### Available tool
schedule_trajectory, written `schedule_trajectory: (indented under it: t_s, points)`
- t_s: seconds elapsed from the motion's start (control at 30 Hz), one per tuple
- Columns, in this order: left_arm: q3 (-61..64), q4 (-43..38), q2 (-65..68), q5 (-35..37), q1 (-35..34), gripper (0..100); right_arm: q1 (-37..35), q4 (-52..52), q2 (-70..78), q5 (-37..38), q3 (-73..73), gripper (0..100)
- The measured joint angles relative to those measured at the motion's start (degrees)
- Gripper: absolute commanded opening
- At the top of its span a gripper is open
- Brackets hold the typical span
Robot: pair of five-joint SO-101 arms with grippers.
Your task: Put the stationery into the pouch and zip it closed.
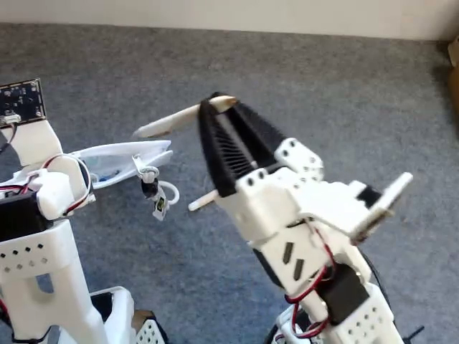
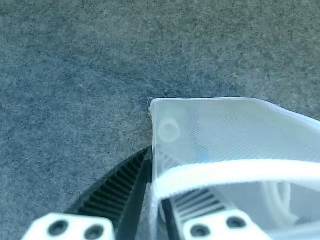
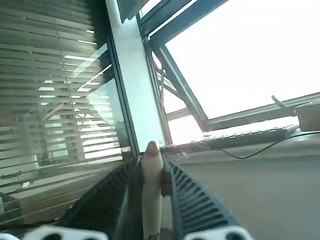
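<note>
Right tool (image 1: 217,102) clamping pen (image 1: 171,121), pouch (image 1: 123,155) half hidden behind left arm (image 1: 39,236)

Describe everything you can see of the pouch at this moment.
The pouch is white, see-through mesh fabric with a solid white band along one edge. The left hand is shut on a corner, its black ribbed fingers on either side of the fabric, holding it out roughly level above the grey carpet. A dark zipper pull with a white loop hangs beneath. Inside, a white tube end and something blue show faintly.
</note>
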Motion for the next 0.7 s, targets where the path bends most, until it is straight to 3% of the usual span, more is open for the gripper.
schedule_trajectory:
  t_s: [0.33,0.47,0.7]
  points:
    - [0.00,0.00,0.00,0.00,0.00,1,-3.87,0.00,11.34,0.00,0.00,0.5]
    - [0.00,0.00,0.00,0.00,0.00,1,-4.22,-4.40,16.09,0.00,0.18,0.5]
    - [0.00,-0.35,0.00,0.00,0.18,1,-6.68,-7.12,21.54,15.91,1.93,0.5]
